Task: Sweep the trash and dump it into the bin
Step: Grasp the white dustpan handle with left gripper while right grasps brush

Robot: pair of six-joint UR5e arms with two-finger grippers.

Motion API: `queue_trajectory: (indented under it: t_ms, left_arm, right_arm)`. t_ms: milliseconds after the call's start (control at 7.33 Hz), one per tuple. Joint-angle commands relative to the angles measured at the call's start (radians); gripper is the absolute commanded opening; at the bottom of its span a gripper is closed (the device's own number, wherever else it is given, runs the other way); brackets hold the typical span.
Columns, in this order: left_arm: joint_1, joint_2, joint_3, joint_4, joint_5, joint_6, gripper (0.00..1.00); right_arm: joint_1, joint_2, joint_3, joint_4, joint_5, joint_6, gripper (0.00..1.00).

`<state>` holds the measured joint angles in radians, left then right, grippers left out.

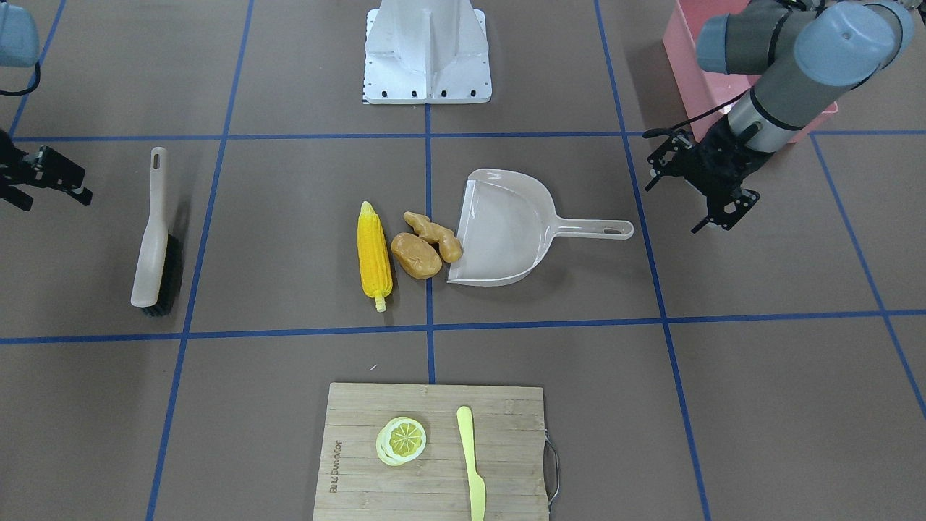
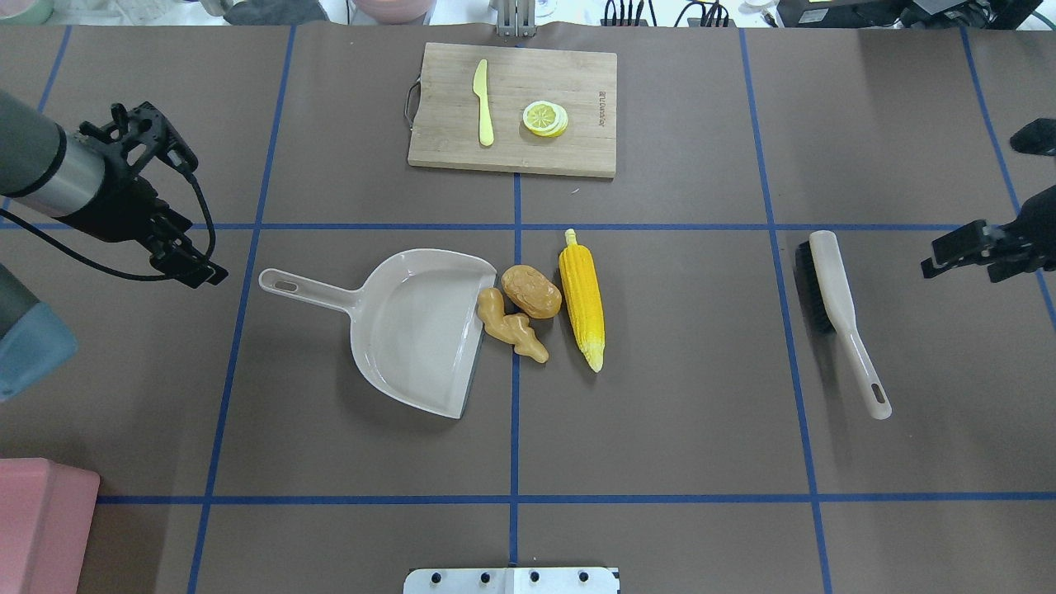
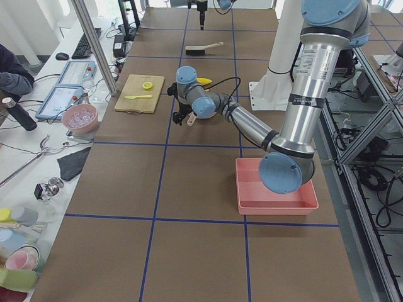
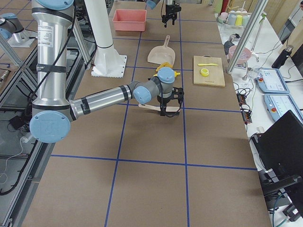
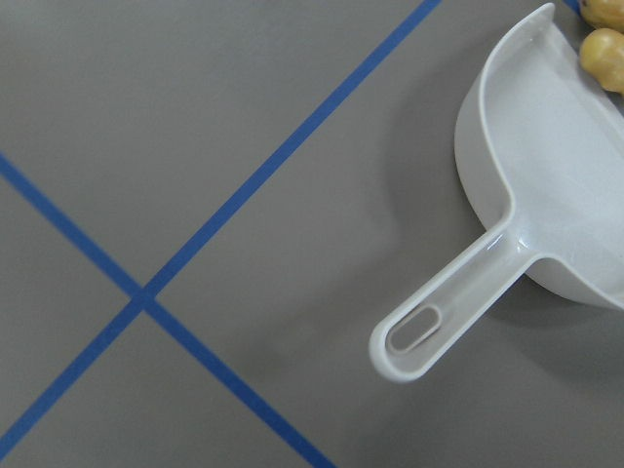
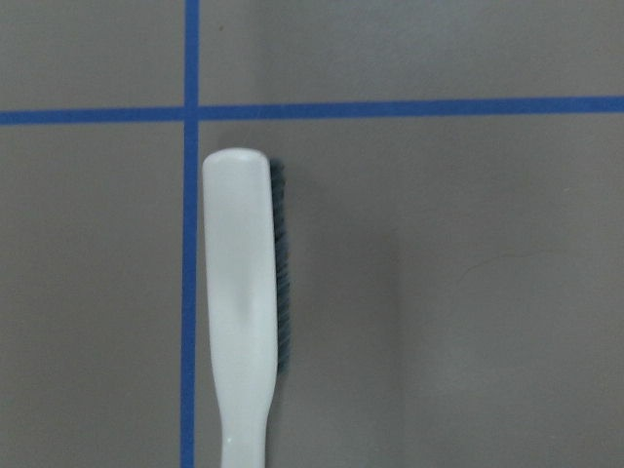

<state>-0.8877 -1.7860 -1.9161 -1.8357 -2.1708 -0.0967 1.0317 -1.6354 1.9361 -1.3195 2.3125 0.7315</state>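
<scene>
My left gripper (image 2: 186,206) hangs above the surface with its jaws spread and nothing in them, just beyond the handle end of the beige dustpan (image 2: 417,330). My left wrist view looks down on that handle and its hanging slot.

My right gripper (image 4: 168,108) hovers just to the right of the brush (image 2: 833,301), which lies flat on the surface. Its jaws look parted and hold nothing.

The trash sits at the dustpan's open mouth in the middle of the surface. The ginger root (image 2: 510,326) touches the pan's lip, the potato (image 2: 530,290) rests against the ginger, and the corn cob (image 2: 582,299) lies just beside the potato on the side away from the pan.

The pink bin (image 2: 41,520) stands at my near left corner, well apart from the trash.

At the far edge lies a wooden cutting board (image 2: 511,157) — on it a lemon slice (image 2: 545,118) and a yellow knife (image 2: 483,103).
</scene>
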Motion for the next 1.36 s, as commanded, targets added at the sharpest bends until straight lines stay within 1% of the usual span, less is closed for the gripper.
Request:
queue_trajectory:
  t_ms: [0,136,273,409,545,682,818,955,1227]
  left_arm:
    - [0.058,-0.035,-0.012,-0.049,0.190,0.218,0.99]
    - [0.073,-0.058,0.011,-0.043,0.216,0.314,0.99]
    - [0.075,-0.058,0.012,-0.048,0.250,0.319,0.99]
    - [0.076,-0.058,0.022,-0.049,0.223,0.321,0.99]
    - [0.069,-0.047,-0.001,-0.054,0.226,0.322,0.99]
    - [0.072,-0.015,0.002,-0.056,0.229,0.322,0.99]
    - [0.075,-0.015,-0.004,-0.057,0.230,0.322,0.99]
    - [0.087,-0.021,0.002,-0.069,0.230,0.322,0.99]
    - [0.131,-0.018,0.008,-0.100,0.229,0.328,0.99]
  right_arm:
    - [-0.125,0.003,0.000,0.022,-0.051,0.069,1.00]
    - [-0.152,0.005,-0.002,0.022,-0.056,0.071,1.00]
    - [-0.183,0.008,-0.012,0.020,-0.059,0.071,1.00]
    - [-0.208,0.015,-0.034,0.020,-0.076,0.071,1.00]
    - [-0.216,0.067,-0.086,0.020,-0.074,0.071,1.00]
    - [-0.216,0.077,-0.092,0.013,-0.073,0.071,1.00]
    - [-0.216,0.075,-0.092,-0.006,-0.067,0.074,1.00]
    - [-0.220,0.075,-0.091,-0.054,-0.061,0.074,1.00]
    - [-0.261,0.074,-0.088,-0.093,-0.061,0.083,1.00]
